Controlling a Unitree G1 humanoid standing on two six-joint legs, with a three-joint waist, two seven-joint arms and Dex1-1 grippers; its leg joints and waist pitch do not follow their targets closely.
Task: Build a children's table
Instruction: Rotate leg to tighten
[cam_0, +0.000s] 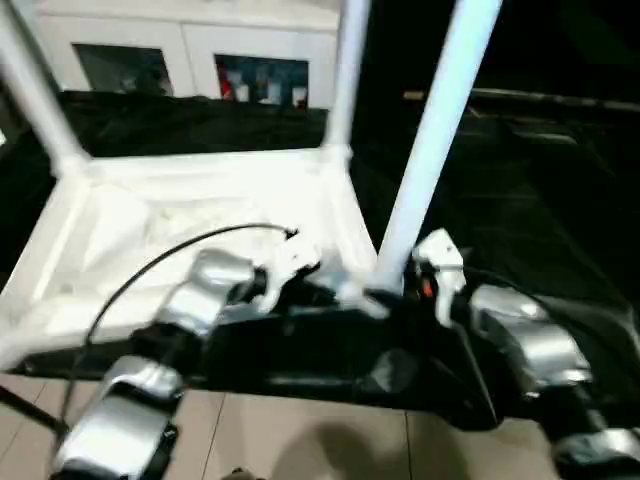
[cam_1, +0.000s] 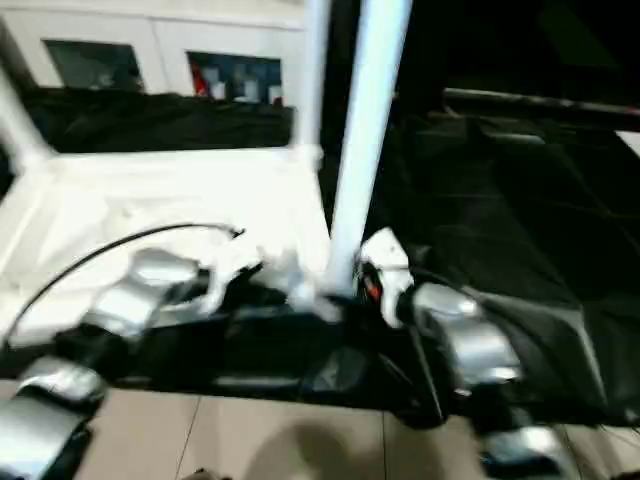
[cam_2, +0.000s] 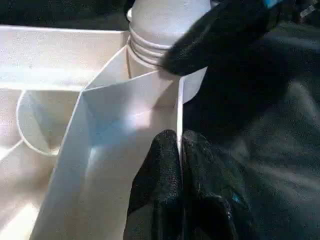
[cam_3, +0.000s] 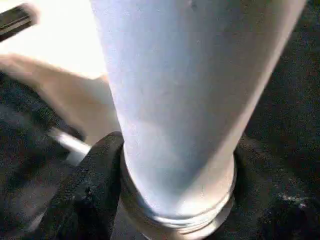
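The children's table (cam_0: 200, 215) lies upside down on a black cloth (cam_0: 520, 210), its ribbed white underside facing up. Three white legs rise from its corners; the nearest leg (cam_0: 430, 140) leans a little in its socket. The left gripper (cam_2: 181, 175) is clenched on the thin side wall of the top near this socket. The right gripper (cam_3: 150, 200) has its jaws apart around the base of the leg, with both black fingers gripping it.
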